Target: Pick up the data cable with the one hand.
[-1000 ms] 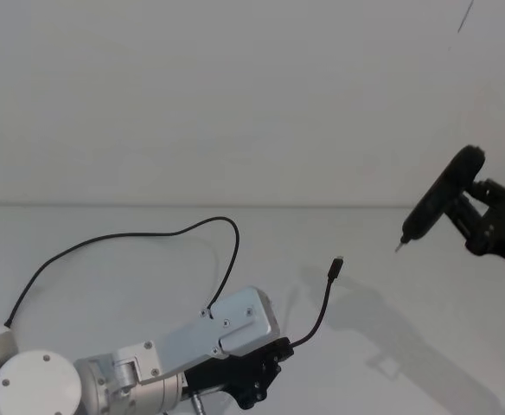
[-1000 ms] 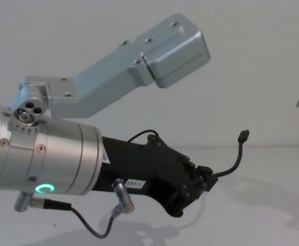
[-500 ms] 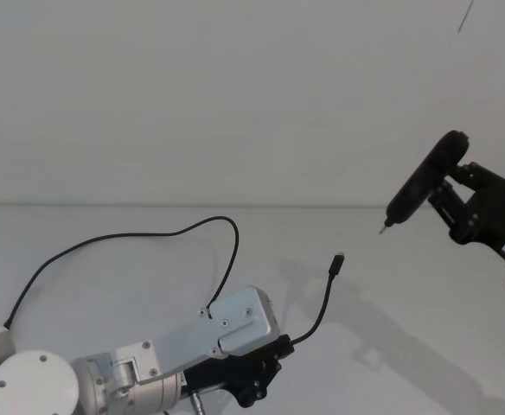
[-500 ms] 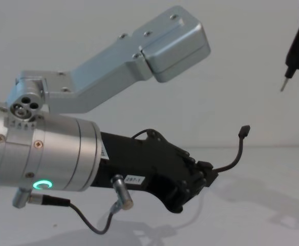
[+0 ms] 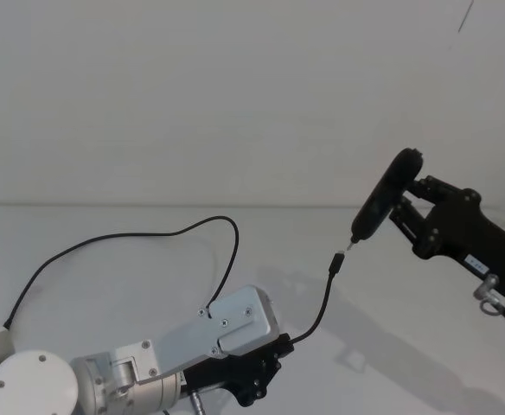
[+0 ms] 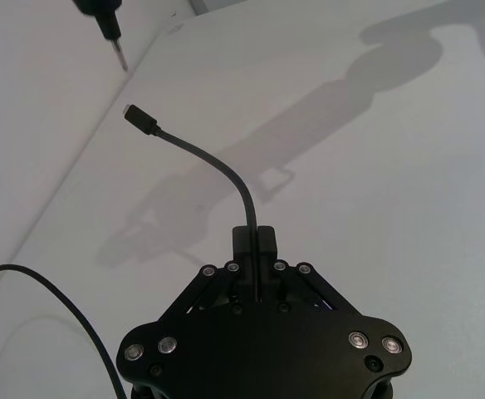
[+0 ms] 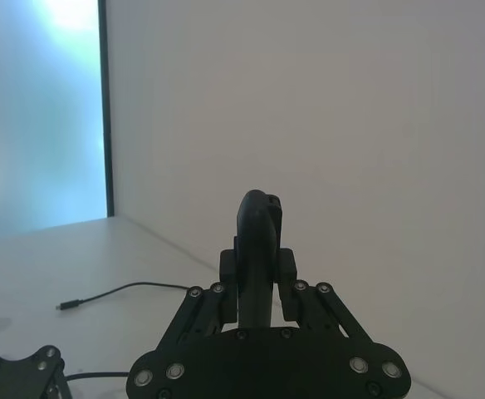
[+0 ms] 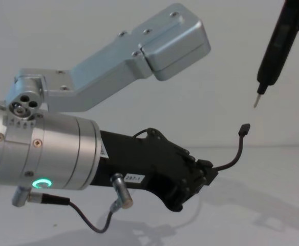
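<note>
The data cable (image 5: 326, 298) is partly off the counter (image 5: 425, 337). Its free end rises in a curve from the left hand (image 5: 283, 344), and its small black plug (image 5: 337, 262) hangs in the air with nothing under it. In the left wrist view the cord (image 6: 226, 170) runs straight out from between the pads, which are closed tight on it. So the left hand grips the cable a short way back from the plug, low and near the robot's body.

The right hand (image 5: 408, 206) sits higher on the other side and is clamped around a slim pen-shaped tool (image 5: 382, 197). The tool's metal tip points down at the plug. In the chest view the tip is near the plug (image 8: 245, 129) but clearly apart from it.

The pickup looks done, and the risks lie in the hold. The cord is far thinner than the pads, so a jerk could let it slide or twist. The unsupported end is springy and may sway. If the tool tip comes closer, it could knock the plug aside.
</note>
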Available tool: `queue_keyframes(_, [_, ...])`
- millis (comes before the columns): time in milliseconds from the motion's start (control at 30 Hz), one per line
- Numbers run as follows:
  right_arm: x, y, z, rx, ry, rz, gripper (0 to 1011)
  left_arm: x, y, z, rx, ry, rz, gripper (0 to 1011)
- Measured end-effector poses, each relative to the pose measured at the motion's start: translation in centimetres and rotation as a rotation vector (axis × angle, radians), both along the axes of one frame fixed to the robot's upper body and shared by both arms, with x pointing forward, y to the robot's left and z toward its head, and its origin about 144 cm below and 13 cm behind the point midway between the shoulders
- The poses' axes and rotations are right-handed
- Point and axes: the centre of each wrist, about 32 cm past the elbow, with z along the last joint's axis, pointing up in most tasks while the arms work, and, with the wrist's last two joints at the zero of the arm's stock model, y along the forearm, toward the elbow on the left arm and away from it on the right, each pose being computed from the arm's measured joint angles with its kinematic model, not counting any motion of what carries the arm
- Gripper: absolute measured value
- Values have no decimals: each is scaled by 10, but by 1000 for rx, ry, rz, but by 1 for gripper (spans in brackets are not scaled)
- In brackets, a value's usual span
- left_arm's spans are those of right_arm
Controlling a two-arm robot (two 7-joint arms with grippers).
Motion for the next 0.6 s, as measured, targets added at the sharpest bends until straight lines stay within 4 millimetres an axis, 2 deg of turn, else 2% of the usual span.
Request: queue_keyframes(600, [13, 15, -14, -53, -49, 30, 279, 0, 0, 0, 0, -1, 0, 43])
